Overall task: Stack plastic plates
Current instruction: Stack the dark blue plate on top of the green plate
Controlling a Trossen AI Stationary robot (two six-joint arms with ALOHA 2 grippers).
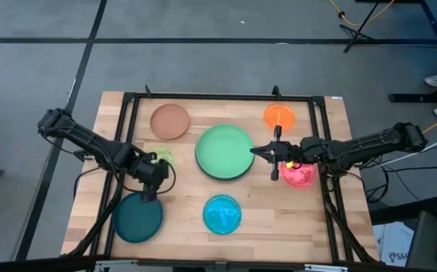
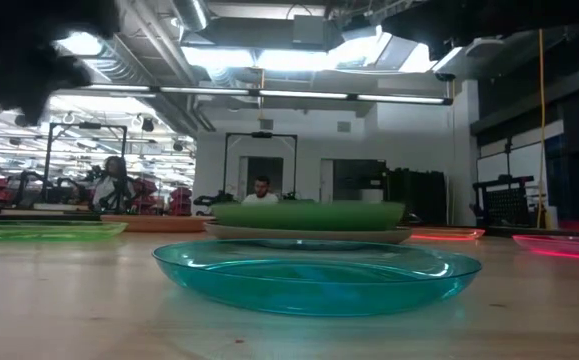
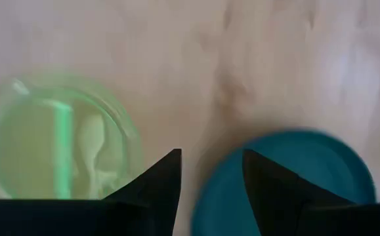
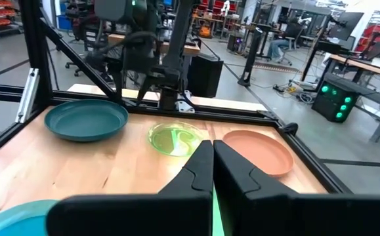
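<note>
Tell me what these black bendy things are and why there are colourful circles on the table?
The bendy things are two robot arms with pinching grippers. One picture looks down from above, one peeks across the table, and two come from cameras on the arms' wrists. The circles are plastic plates on a wooden table: a big green plate resting on a grey plate, plus brown, orange, pink-red, blue, dark teal and lime. The left gripper is open above the teal plate's edge. The right gripper is shut high above the green plate's rim. Neither visibly holds anything.
</note>
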